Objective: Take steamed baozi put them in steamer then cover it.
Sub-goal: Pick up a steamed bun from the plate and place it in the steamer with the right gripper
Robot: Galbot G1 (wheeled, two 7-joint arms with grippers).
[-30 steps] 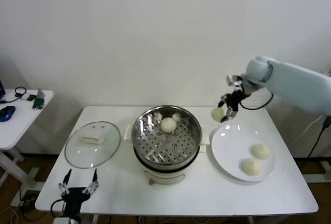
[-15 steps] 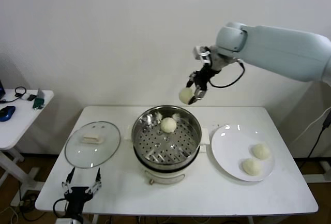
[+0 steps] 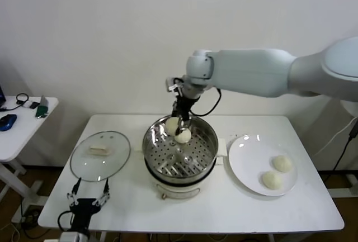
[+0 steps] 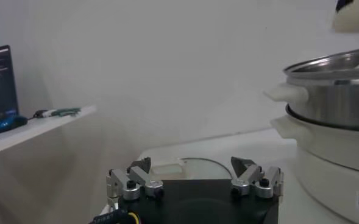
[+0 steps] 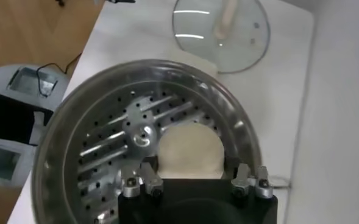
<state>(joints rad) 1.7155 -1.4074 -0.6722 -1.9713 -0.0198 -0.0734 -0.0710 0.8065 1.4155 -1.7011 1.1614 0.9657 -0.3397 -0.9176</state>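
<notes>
Now the right claw (image 3: 178,123) pinches a smooth round baozi (image 3: 172,124) over the perforated steel steamer (image 3: 180,148) (left claw (image 3: 88,202) spread).

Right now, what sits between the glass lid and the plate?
In the head view, the steamer stands between the lid and the plate, one bun on its tray. The right gripper holds a second bun above it.
</notes>
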